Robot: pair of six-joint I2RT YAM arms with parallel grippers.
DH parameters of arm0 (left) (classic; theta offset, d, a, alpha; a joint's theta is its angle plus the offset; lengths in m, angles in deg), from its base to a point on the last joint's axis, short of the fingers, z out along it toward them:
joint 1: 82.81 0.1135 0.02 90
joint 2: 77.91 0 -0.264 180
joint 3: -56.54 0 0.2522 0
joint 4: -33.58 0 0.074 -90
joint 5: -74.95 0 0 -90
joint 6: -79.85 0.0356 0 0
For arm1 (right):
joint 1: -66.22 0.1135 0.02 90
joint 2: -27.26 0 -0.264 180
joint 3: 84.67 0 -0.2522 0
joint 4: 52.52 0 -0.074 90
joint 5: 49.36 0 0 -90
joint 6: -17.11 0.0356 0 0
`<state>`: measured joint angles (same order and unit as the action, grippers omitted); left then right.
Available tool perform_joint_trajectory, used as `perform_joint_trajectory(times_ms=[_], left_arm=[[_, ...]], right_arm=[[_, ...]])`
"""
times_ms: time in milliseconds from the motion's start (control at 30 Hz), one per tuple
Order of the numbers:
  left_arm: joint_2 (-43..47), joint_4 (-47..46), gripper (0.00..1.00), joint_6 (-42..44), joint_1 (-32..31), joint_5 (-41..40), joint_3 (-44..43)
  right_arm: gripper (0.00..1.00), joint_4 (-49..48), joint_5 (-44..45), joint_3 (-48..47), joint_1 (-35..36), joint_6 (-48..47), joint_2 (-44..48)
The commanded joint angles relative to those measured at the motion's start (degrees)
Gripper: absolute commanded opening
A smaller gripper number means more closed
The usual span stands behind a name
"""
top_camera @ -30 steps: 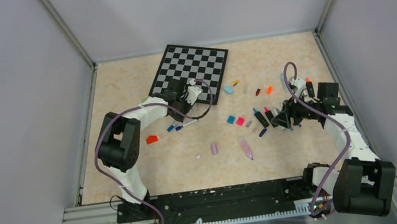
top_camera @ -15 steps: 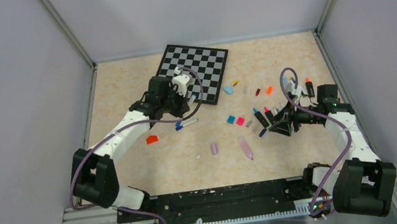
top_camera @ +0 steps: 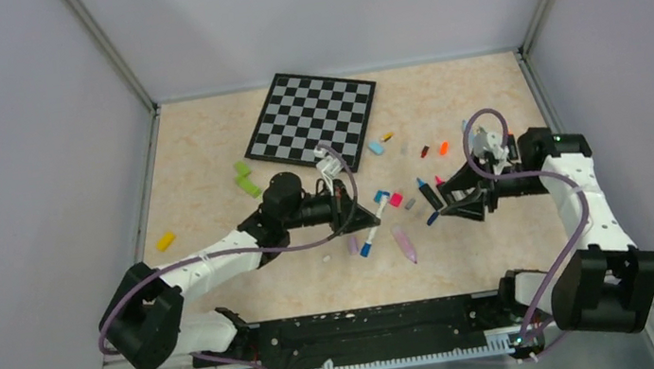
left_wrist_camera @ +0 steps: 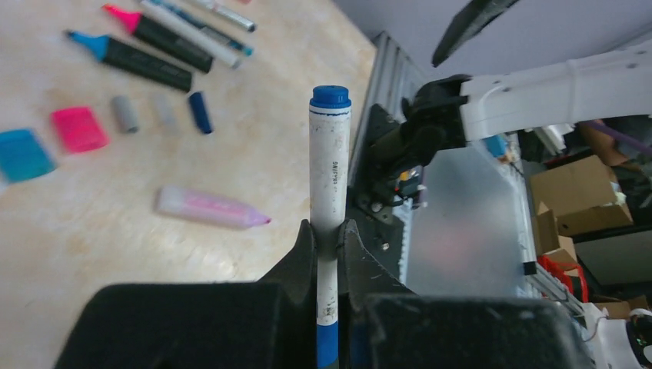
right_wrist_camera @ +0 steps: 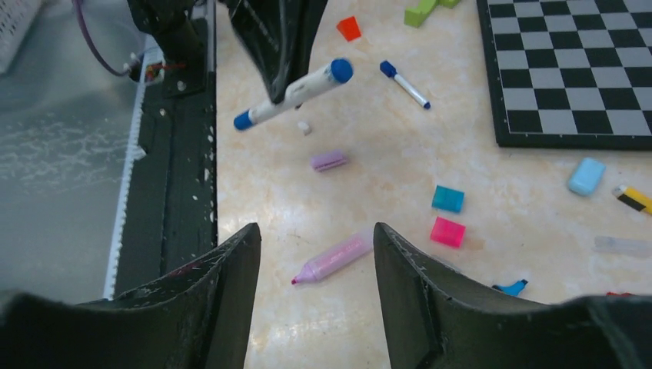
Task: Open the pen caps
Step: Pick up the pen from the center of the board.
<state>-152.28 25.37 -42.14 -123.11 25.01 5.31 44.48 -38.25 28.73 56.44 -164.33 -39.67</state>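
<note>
My left gripper [top_camera: 354, 222] is shut on a white marker [top_camera: 373, 226] with blue at both ends and holds it above the table's middle. In the left wrist view the jaws [left_wrist_camera: 329, 234] clamp its barrel [left_wrist_camera: 330, 177], and the blue cap [left_wrist_camera: 330, 96] points away. My right gripper [top_camera: 445, 203] is open and empty, a short way right of the marker. In the right wrist view its fingers [right_wrist_camera: 315, 231] stand wide apart over an uncapped pink highlighter [right_wrist_camera: 334, 257], with the held marker [right_wrist_camera: 296, 92] beyond. Loose cyan [right_wrist_camera: 447, 198] and pink [right_wrist_camera: 447, 231] caps lie nearby.
A checkered board [top_camera: 312, 120] lies at the back. Black highlighters [top_camera: 429, 192] and several loose caps lie right of centre. A lilac cap [top_camera: 352, 245], a thin blue-capped pen [right_wrist_camera: 405, 84], green pieces [top_camera: 246, 178] and a yellow piece [top_camera: 164, 240] lie on the table.
My left arm has swung from the checkered board to the table's middle and now holds the white marker off the table, near the right gripper. The right gripper has shifted slightly.
</note>
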Motion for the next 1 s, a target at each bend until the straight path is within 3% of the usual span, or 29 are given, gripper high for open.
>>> perform_joint_trajectory(times_ms=[0,67,100,233,333,600,967], left_arm=[[-1.4,-20.1,0.0,-7.6,-4.7,-2.7,0.0],[-2.3,-22.7,0.0,-8.1,-6.1,-4.6,-0.1],[-2.7,-23.4,0.0,-7.9,-6.8,-6.0,-0.4],[-3.5,-23.5,0.0,-5.9,-9.7,-10.6,-2.1],[-4.2,-23.7,0.0,-5.0,-11.6,-14.3,-2.7],[-8.3,-23.3,0.0,-4.3,-15.8,-19.3,-6.2],[-11.5,-21.1,0.0,-3.5,-18.1,-22.7,-9.5]], right_arm=[[0.54,-1.8,-5.0,-7.5,1.5,15.0,-1.0],[0.55,-13.9,-3.8,-9.0,2.8,40.3,-1.7],[0.56,-17.4,-3.7,-9.4,3.3,47.2,-1.9],[0.62,-23.2,-7.5,-7.9,3.9,56.6,-1.3],[0.67,-33.7,-8.2,-4.8,5.3,68.0,0.4],[0.67,-63.8,-3.1,6.5,9.4,96.7,5.3],[0.58,-78.3,-2.0,12.1,12.7,109.7,6.9]])
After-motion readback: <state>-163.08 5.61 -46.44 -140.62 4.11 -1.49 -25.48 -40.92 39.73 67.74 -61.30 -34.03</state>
